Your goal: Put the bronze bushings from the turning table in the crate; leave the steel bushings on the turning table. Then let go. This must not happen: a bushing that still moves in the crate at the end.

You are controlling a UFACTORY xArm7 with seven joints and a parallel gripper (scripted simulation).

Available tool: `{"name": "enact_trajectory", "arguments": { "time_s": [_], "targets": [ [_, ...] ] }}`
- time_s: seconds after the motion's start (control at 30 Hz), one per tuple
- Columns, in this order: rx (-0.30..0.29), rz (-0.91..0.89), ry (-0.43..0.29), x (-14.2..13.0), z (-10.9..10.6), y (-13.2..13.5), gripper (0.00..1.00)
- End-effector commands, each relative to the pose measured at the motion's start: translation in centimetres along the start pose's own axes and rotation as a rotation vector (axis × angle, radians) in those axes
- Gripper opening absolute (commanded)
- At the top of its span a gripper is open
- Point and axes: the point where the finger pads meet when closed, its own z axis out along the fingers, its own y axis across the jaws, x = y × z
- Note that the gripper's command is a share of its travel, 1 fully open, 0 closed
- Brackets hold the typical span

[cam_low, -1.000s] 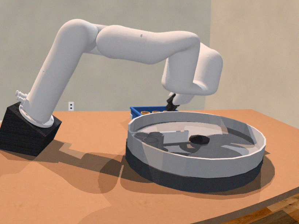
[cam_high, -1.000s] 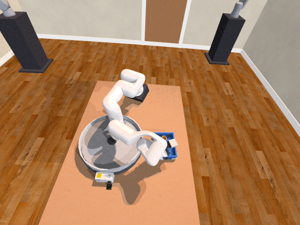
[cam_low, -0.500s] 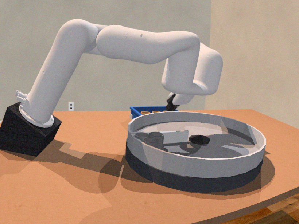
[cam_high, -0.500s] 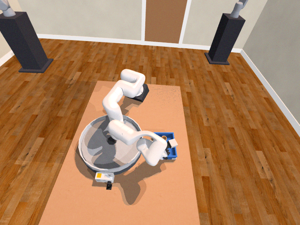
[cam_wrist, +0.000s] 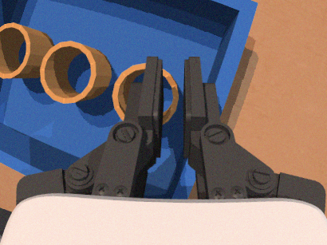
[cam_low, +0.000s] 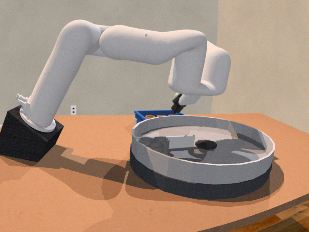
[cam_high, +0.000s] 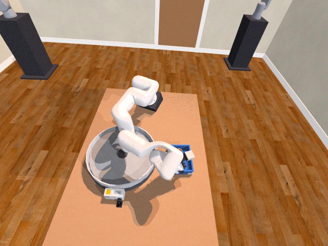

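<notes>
Wrist view: blue crate (cam_high: pixel 190 158) (cam_low: pixel 136 116) (cam_wrist: pixel 243 27) with three bronze bushings (cam_wrist: pixel 94 73) (all upright, apparently).

- The turning table (cam_high: pixel 89 147) (cam_low: pixel 219 174) stands on the table (cam_high: pixel 177 216) (cam_low: pixel 64 211) (cam_wrist: pixel 295 63), right of the arm's base (cam_high: pixel 156 108) (cam_low: pixel 19 149) from my side.
- Behind it sits the crate (cam_high: pixel 193 165) (cam_low: pixel 137 117) (cam_wrist: pixel 243 31).
- In the crate, 3 bushings (cam_low: pixel 149 116) (cam_wrist: pixel 104 69) in a row.
- On the turning table's left part, 3 cylinders (cam_low: pixel 164 148) close together.
- Right of those, 1 knob (cam_high: pixel 122 153) (cam_low: pixel 206 144).
</notes>
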Motion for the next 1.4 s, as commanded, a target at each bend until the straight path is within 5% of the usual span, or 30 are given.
{"name": "enact_trajectory", "arguments": {
  "time_s": [0.0, 0.5, 1.37],
  "targets": [
    [-0.003, -0.003, 0.001, 1.4, -1.6, 0.1, 0.11],
    [-0.003, -0.003, 0.001, 4.3, -5.0, 0.1, 0.11],
    [-0.003, -0.003, 0.001, 4.4, -5.2, 0.1, 0.11]
  ]
}}
